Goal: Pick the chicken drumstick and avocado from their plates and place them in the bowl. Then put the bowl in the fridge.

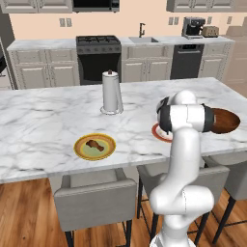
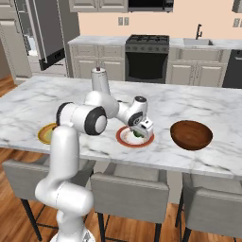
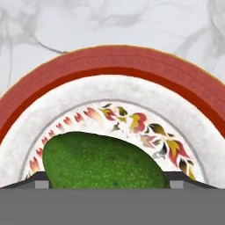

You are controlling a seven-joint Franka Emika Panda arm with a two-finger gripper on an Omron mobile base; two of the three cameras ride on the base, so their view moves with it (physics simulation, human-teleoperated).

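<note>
Reaching down over the red-rimmed plate, the gripper is straddling the avocado lying on it, jaws apart on either side. The chicken drumstick is lying on the yellow-rimmed plate; the bowl is sitting beside the red-rimmed plate on the marble island.

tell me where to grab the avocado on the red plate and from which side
Grip the avocado across its short width, at the fat middle, coming straight down from above. It lies flat on its side on the red-rimmed plate, so the rounded flanks are exposed and nothing crowds it. The gripper is already low over it, one fingertip on each side, probably well placed to close.
</note>
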